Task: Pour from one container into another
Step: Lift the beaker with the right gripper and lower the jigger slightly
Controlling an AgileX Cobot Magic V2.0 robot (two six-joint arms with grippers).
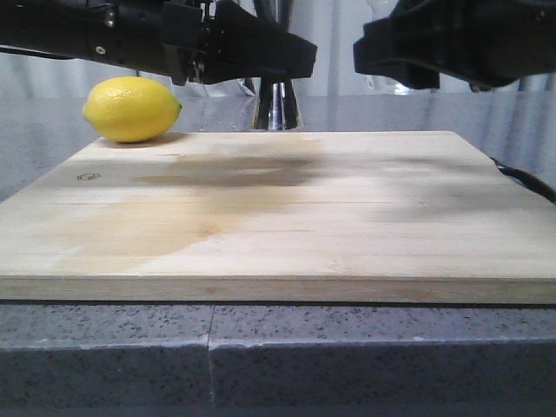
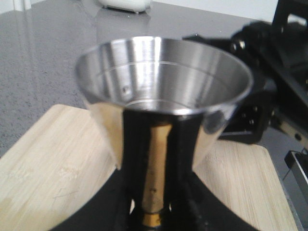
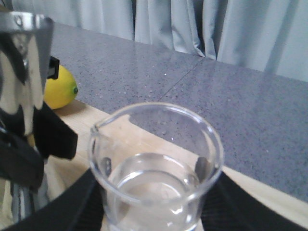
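Clear glass beaker (image 3: pixel 156 166): smooth, round-walled, small pouring lip, upright, clear liquid pooled at its base; clasped between dark fingers of right gripper (image 3: pixel 154 211), above pale wooden board (image 1: pixel 278 217).
Steel jigger (image 2: pixel 163 103): polished, mirror-bright double cone, brass band at waist, wide mouth upward; clamped at waist by left gripper (image 2: pixel 154 211), foot just above board's far edge.
Board: flat, pale grain, darker stains; set on speckled grey counter (image 1: pixel 104 356).
Lemon (image 1: pixel 132 109): glossy yellow oval, far left corner of board.

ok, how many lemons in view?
1. The lemon sits at the back left corner of the wooden board, also seen past the jigger from the right wrist. More could be hidden behind the arms.
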